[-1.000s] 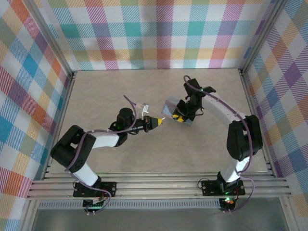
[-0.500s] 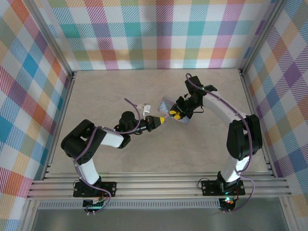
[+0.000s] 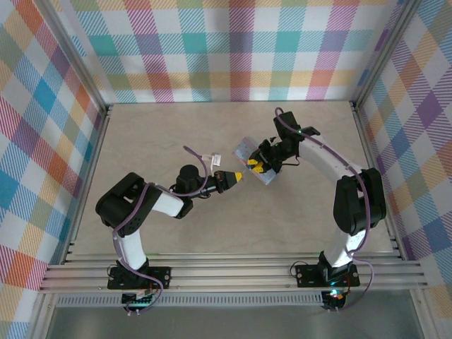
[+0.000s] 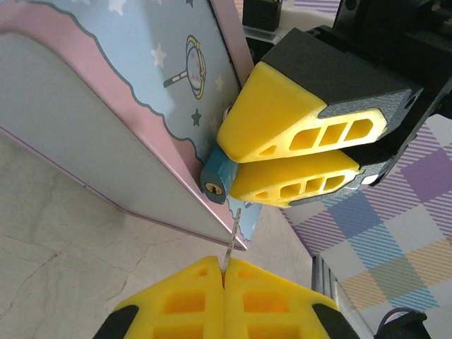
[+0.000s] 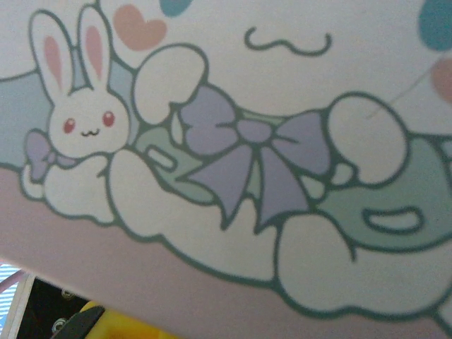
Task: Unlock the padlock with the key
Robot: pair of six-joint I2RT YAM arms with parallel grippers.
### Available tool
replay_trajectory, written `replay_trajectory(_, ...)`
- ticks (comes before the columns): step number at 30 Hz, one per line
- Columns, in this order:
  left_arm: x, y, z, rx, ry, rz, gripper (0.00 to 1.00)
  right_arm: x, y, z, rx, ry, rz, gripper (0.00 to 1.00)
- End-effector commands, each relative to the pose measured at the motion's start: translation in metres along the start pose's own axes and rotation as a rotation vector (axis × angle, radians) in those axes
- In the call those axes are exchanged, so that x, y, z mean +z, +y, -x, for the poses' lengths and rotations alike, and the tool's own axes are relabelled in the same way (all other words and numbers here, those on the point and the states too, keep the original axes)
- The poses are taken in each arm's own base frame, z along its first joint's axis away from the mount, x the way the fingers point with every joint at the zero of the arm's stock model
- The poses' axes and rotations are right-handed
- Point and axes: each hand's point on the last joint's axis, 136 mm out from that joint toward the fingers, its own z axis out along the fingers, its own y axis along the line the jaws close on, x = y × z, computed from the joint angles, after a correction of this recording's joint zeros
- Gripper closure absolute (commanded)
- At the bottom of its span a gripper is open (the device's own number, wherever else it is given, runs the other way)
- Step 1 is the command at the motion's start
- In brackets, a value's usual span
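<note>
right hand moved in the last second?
Yes. The right hand, gripping the padlock on the tin, shifted slightly left and toward the back wall.

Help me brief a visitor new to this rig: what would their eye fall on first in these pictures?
First the pastel cartoon tin, bunny print and all, near the middle of the table. Next the tiny blue padlock at the tin's edge, held by the right hand. Close by, the left hand pinches a thin key pointing toward the padlock, not yet in.
</note>
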Motion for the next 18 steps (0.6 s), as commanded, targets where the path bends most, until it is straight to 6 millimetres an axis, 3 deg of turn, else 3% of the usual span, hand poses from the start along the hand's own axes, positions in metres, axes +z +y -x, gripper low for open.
replay_trajectory(1,0.0062,-0.0132,0.0106,0.039,-0.037,-0.052,1.0,-0.0129,0.014,-0.0079,-0.026,0.004,0.067,1.0)
replay_trajectory(18,0.0141,-0.0061,0.008,0.038,-0.017,-0.05,1.0,-0.0109,0.0111,-0.007,-0.014,0.002,0.064,1.0)
